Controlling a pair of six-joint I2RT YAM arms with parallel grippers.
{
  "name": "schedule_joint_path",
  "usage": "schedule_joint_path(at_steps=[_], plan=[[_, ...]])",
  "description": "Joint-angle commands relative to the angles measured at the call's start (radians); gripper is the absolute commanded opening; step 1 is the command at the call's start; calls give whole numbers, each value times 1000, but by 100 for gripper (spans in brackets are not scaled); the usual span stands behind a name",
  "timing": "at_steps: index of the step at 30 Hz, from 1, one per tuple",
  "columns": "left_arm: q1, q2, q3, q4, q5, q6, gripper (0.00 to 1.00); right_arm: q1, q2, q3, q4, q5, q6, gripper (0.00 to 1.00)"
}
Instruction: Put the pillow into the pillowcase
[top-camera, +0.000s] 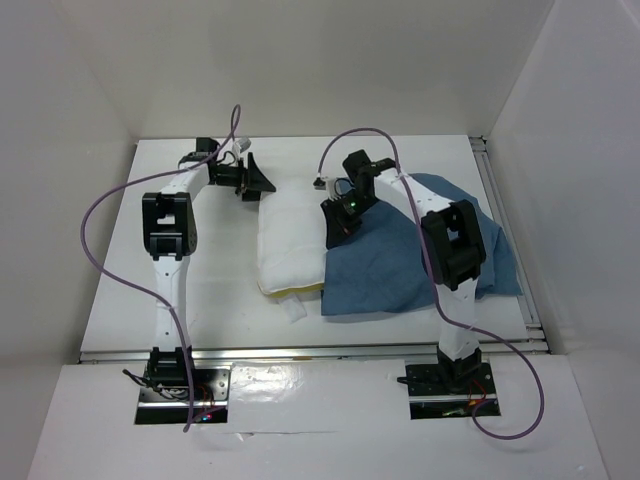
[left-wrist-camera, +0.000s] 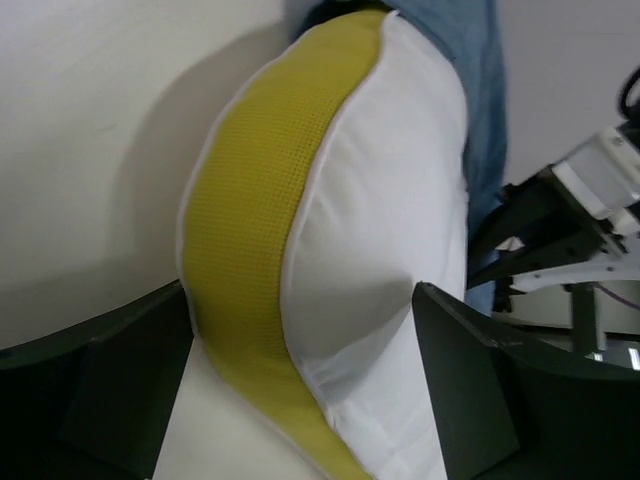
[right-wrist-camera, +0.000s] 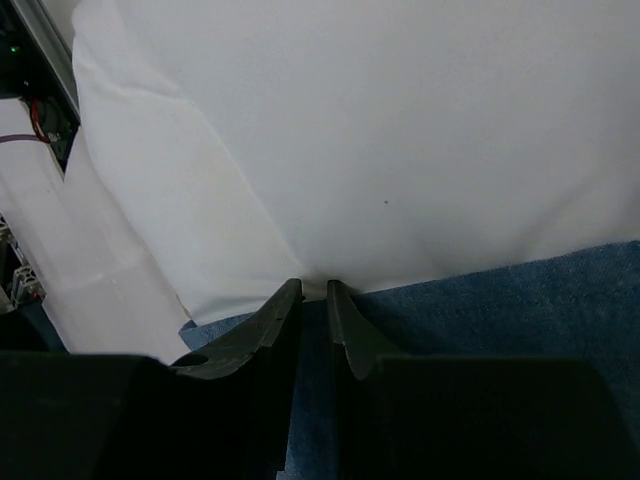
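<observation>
The white pillow (top-camera: 288, 245) lies in the middle of the table, its yellow strip (left-wrist-camera: 250, 230) bulging up in the left wrist view. The dusty-blue pillowcase (top-camera: 400, 270) lies wrinkled to its right, touching it. My left gripper (top-camera: 262, 180) (left-wrist-camera: 300, 300) stands wide open at the pillow's far end, which sits between the two fingers (left-wrist-camera: 470, 390). My right gripper (top-camera: 336, 222) (right-wrist-camera: 313, 287) is at the seam between pillow and pillowcase. Its jaws are nearly together, pinching the pillowcase's blue edge (right-wrist-camera: 400, 150), and creases run to the tips. Blue cloth (right-wrist-camera: 520, 300) lies under the fingers.
White walls close in the table on the left, back and right. A metal rail (top-camera: 505, 230) runs along the right edge. A small white tag (top-camera: 293, 312) sticks out at the pillow's near end. Purple cables (top-camera: 100, 215) loop off both arms.
</observation>
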Motion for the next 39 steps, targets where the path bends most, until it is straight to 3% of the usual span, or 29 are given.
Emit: schedule_joint_path(at_steps=[1, 3, 6, 14, 17, 19, 21, 22, 23, 24, 25, 26, 27, 28, 29, 30, 31, 32, 33, 36, 39], plan=[[-5, -11, -126, 184, 263, -162, 100, 22, 39, 30, -32, 16, -14, 24], [-14, -40, -204, 426, 340, -366, 100, 31, 67, 42, -32, 16, -14, 24], [-60, -99, -299, 578, 443, -492, 100, 40, 93, 68, -32, 16, -14, 24], [-114, -138, -257, 329, 505, -285, 100, 51, 125, 126, -23, 25, -14, 24], [-144, -169, -232, 316, 505, -279, 100, 51, 136, 136, -14, 25, -14, 24], [-144, -195, -278, 400, 505, -351, 86, 51, 136, 145, -14, 25, -14, 24], [-155, -227, -308, 611, 517, -519, 53, 51, 136, 154, -5, 25, -14, 24], [-155, -227, -342, 688, 529, -585, 20, 51, 136, 154, -5, 25, -14, 24], [-155, -238, -361, 768, 529, -724, 8, 51, 136, 165, -5, 25, -14, 24], [-155, -257, -384, 951, 529, -800, 0, 51, 136, 165, -5, 34, -14, 24], [-155, -270, -452, 1079, 517, -889, 0, 51, 136, 174, -5, 34, -14, 24], [-144, -282, -488, 1243, 503, -1131, 0, 51, 136, 188, -5, 34, -14, 24], [-134, -282, -509, 1423, 503, -1264, 0, 37, 136, 197, -5, 34, -14, 24], [-133, -265, -510, 1779, 503, -1408, 0, 19, 125, 211, 4, 34, -5, 24], [-124, -240, -479, 2000, 520, -1579, 0, 6, 125, 246, 4, 34, 4, 25], [-124, -215, -441, 2187, 541, -1847, 0, -26, 111, 270, 13, 34, 4, 32], [-124, -215, -422, 2254, 572, -1850, 0, -43, 98, 301, 14, 12, 4, 36], [-124, -215, -369, 2427, 627, -1918, 0, -62, 98, 377, 14, 11, 21, 38], [-106, -215, -368, 2428, 627, -1992, 0, -81, 87, 427, 14, -1, 33, 41], [-85, -282, -407, 2428, 627, -1972, 0, -171, 96, 671, 14, -65, 102, 55], [-84, -304, -393, 2428, 627, -1972, 0, -217, 67, 772, 88, -85, 157, 67]])
